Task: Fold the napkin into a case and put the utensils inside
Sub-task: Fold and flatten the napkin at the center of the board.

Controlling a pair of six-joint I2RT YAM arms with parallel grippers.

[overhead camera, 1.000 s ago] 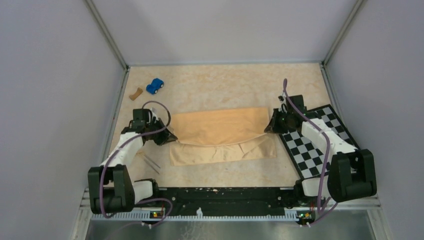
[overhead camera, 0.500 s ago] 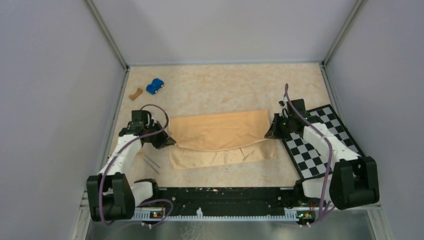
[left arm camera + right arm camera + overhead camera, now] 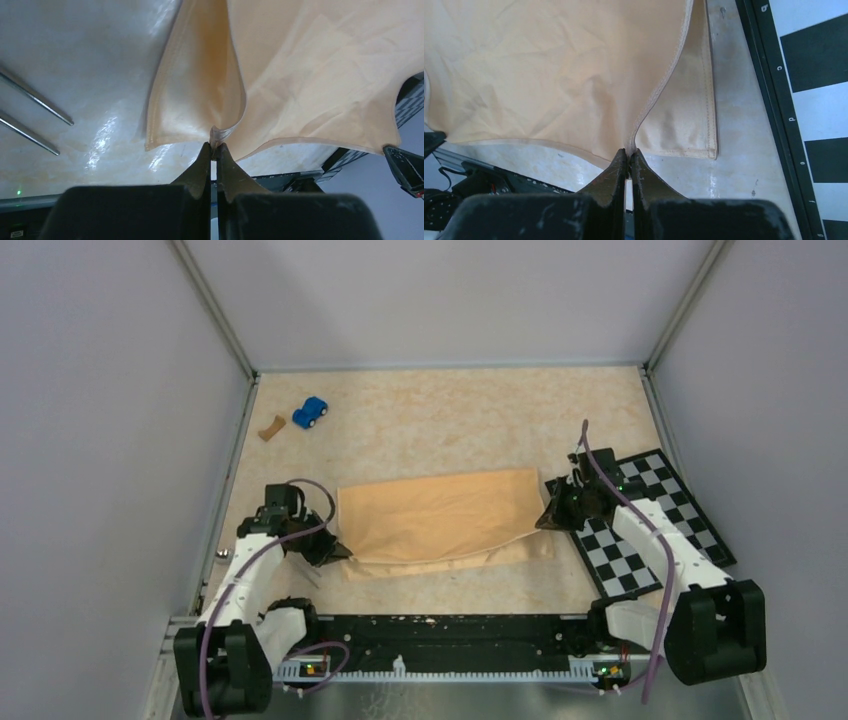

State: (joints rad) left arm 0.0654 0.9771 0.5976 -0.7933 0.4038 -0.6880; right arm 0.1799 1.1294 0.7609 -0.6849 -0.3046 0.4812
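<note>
We had the napkin (image 3: 435, 515) lying across the middle of the table (image 3: 450, 410), a bit toward the near side, doubled over into a wide oblong. The top layer didn't quite cover the bottom one, so a thin strip of the lower layer peeked out along the near edge. Both near corners of the top layer were pinched up off the lower one, and the edge sagged between them.

Our left gripper (image 3: 335, 550) was clamped tight on the left corner. In the left wrist view the tips met with a little nub of cloth squeezed between them, and the fabric fanned away from there. Our right gripper (image 3: 547, 517) was clenched on the right corner the same way, the hem running straight into the closed tips. The lower layer's stitched corner lay flat on the table just beside it.

The utensils (image 3: 40, 104), two thin metal rods as far as we could see, lay on the table left of the napkin, near the left gripper and apart from the cloth. The checkerboard (image 3: 665, 490) sat flat on the right, just beside the right gripper. Far off near the back left corner were the car (image 3: 310, 412) and, next to it, the scrap (image 3: 268, 427).
</note>
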